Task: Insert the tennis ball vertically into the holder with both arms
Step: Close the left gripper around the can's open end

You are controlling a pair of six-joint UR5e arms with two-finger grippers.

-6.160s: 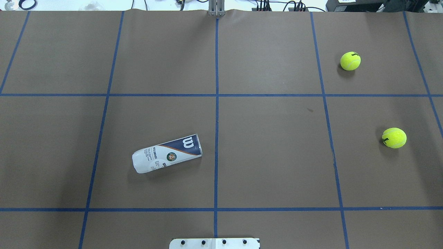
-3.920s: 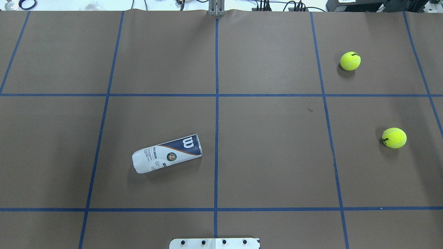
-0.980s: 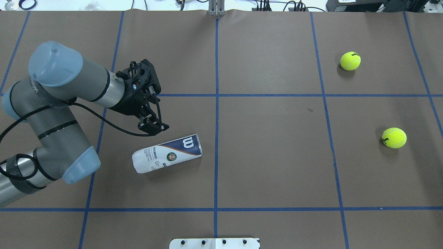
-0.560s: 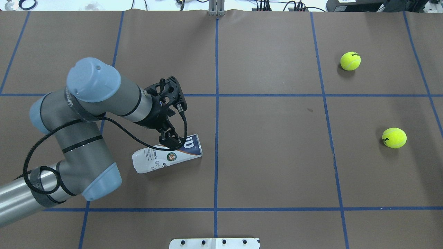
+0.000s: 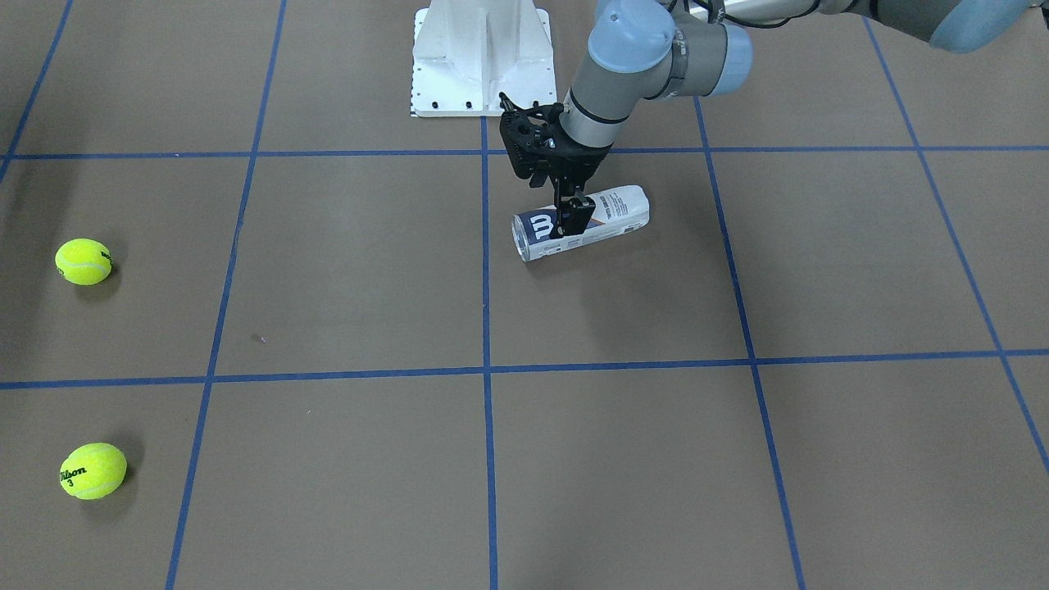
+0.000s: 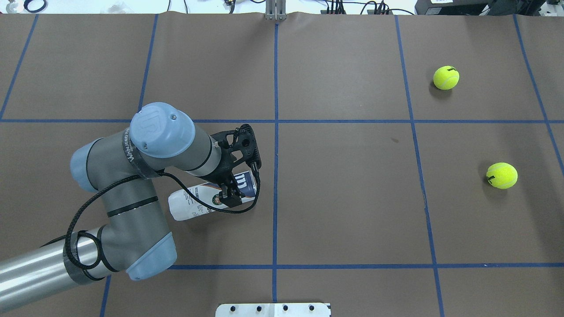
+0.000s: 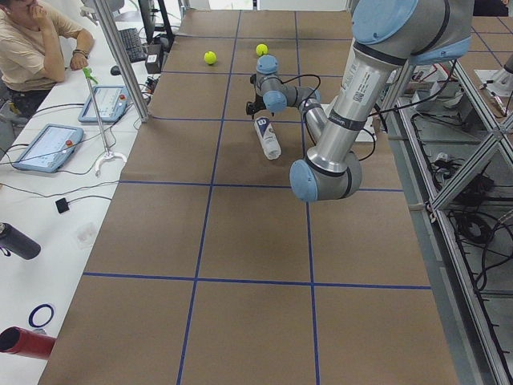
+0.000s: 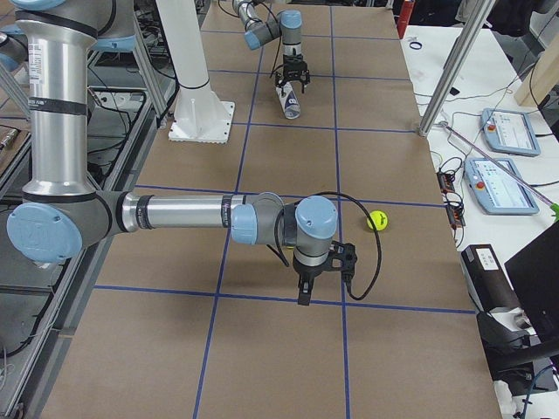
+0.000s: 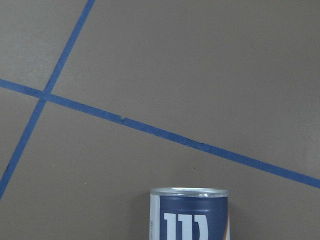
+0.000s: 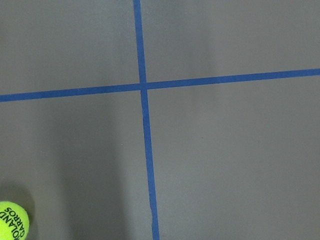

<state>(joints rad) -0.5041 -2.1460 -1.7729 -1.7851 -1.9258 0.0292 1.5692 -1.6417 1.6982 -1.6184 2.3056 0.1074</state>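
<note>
Hanging over lying holder [image 6: 194,204] near its rim with left gripper [image 6: 231,193] spread wide; tape line [image 6: 275,176] near rim, tennis balls [image 6: 446,77] well apart. Cannot tell right gripper [image 8: 306,295] spread.

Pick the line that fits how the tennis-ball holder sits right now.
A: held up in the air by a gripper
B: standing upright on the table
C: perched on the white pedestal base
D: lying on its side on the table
D: the holder lies lengthwise on the brown table, with the left gripper down over its labelled end.
</note>
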